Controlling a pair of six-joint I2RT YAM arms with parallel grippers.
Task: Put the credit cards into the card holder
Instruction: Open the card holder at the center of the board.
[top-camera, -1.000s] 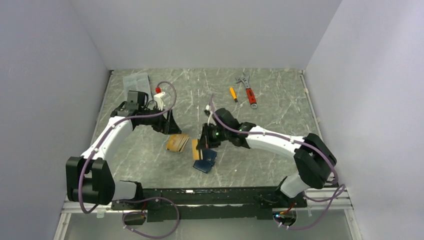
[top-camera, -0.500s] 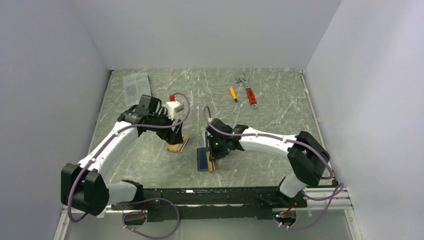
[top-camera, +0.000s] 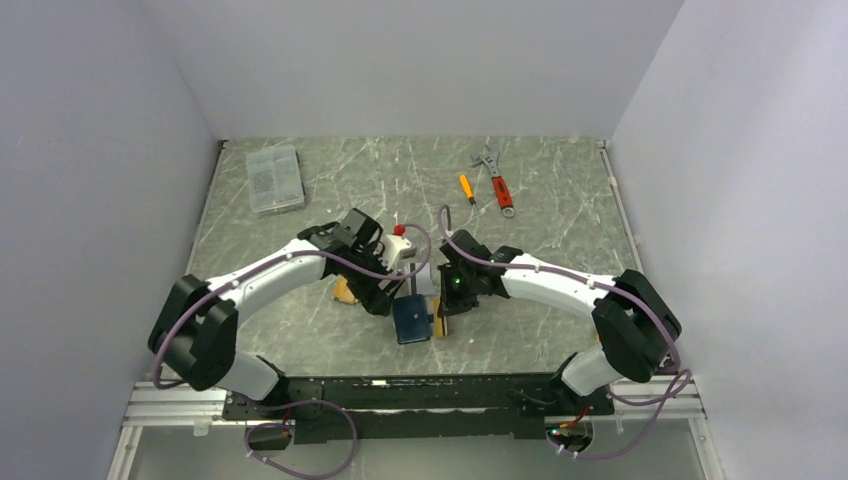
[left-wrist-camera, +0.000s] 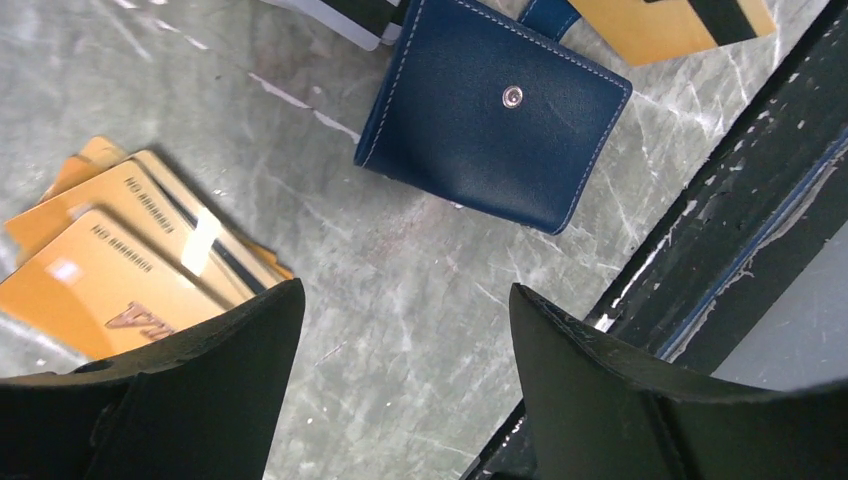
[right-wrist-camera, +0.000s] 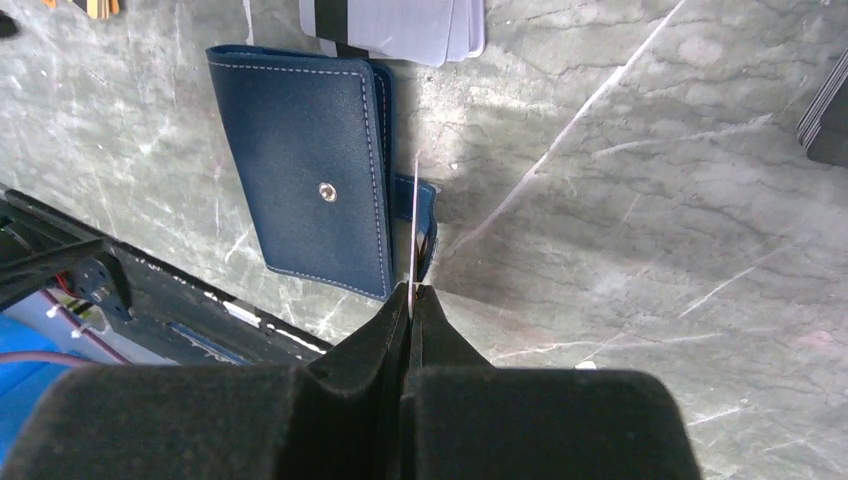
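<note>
The navy card holder lies folded shut near the table's front edge, snap stud up, its tab sticking out. My right gripper is shut on a thin credit card, seen edge-on and standing right beside the tab. In the left wrist view that card shows orange with a black stripe. My left gripper hangs open over bare table, just left of the holder. A fanned stack of orange cards lies beside it. White-grey cards lie past the holder.
A clear plastic box stands at the back left. A red-handled wrench and a small orange screwdriver lie at the back right. Black cards show at the right wrist view's edge. The black front rail runs close to the holder.
My left arm has swung right and nearer, passing over the orange cards to stop beside the holder, jaws still open. The right gripper, still shut on its card, has shifted slightly right.
</note>
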